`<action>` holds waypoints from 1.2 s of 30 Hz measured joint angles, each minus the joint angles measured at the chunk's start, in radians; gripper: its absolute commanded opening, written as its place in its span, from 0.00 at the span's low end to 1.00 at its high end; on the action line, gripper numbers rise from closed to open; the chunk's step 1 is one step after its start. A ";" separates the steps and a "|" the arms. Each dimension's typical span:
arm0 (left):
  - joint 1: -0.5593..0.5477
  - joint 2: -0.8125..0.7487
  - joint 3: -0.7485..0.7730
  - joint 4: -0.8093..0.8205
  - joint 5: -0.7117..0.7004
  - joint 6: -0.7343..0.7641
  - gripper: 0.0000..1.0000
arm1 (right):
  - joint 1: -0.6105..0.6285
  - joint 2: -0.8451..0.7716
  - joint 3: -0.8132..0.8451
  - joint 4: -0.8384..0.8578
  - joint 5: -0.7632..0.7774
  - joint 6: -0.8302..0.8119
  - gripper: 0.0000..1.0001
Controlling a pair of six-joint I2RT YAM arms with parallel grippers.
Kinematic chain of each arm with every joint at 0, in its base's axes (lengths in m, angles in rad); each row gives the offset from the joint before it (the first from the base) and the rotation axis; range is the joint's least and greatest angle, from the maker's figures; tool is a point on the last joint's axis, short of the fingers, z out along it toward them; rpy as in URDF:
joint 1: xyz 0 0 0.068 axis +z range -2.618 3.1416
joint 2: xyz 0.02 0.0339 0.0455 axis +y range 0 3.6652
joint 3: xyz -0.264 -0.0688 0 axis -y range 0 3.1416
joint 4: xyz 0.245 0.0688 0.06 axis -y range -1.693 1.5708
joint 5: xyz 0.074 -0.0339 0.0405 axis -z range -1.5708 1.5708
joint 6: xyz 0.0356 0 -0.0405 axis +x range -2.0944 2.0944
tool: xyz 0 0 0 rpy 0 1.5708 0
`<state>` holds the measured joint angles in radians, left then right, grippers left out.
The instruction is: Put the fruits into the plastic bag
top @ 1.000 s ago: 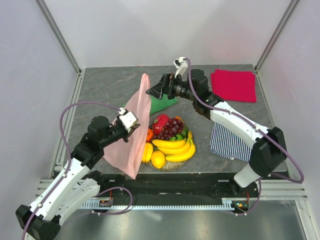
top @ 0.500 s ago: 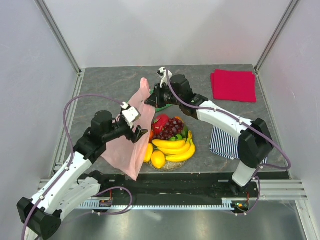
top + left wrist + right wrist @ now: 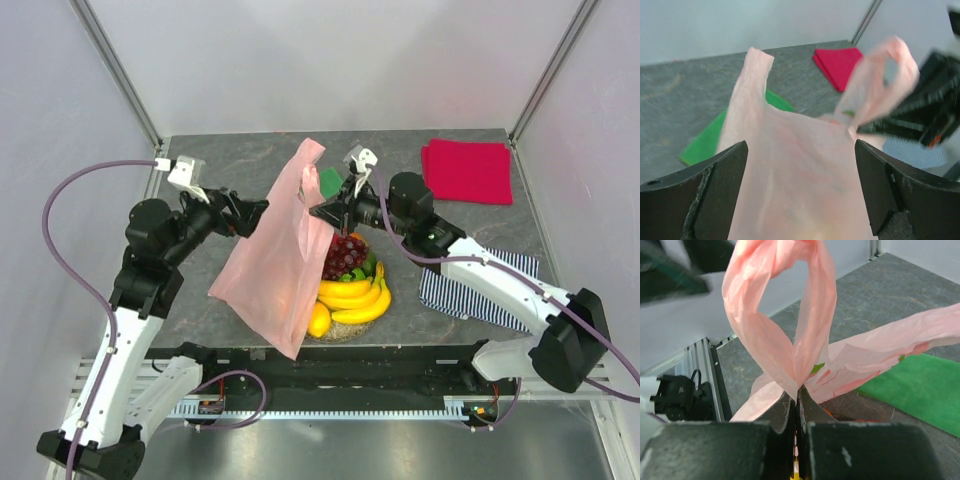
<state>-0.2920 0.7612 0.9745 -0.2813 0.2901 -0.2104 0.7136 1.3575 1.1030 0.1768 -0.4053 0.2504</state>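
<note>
Since 1 second ago our left gripper (image 3: 257, 212) has released and drawn back, fingers wide; our right gripper (image 3: 797, 400) now pinches the plastic bag (image 3: 278, 262) by 1 handle (it hangs beside the pile). The fruits (image 3: 352, 288) remain outside: 0 bagged.

A dark grey stone-patterned table (image 3: 215, 170) is carrying a folded red cloth (image 3: 467, 171) at its far right, a flat green cloth (image 3: 331, 182) mid-back, a blue-and-white striped cloth (image 3: 470, 292) on the right and a round speckled grey plate (image 3: 352, 328) near the front
</note>
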 measured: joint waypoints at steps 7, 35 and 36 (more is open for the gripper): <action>0.068 0.194 0.012 0.060 0.093 -0.343 0.93 | 0.000 -0.056 -0.095 0.037 -0.081 -0.079 0.00; -0.032 0.515 -0.104 0.320 0.357 -0.627 0.04 | 0.003 -0.131 -0.127 -0.022 -0.115 -0.163 0.00; -0.033 0.518 -0.103 0.332 0.363 -0.637 0.02 | 0.003 -0.132 -0.127 -0.026 -0.112 -0.167 0.00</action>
<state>-0.3252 1.2789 0.8715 0.0505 0.6529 -0.8471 0.7162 1.2259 0.9760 0.1509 -0.5175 0.0837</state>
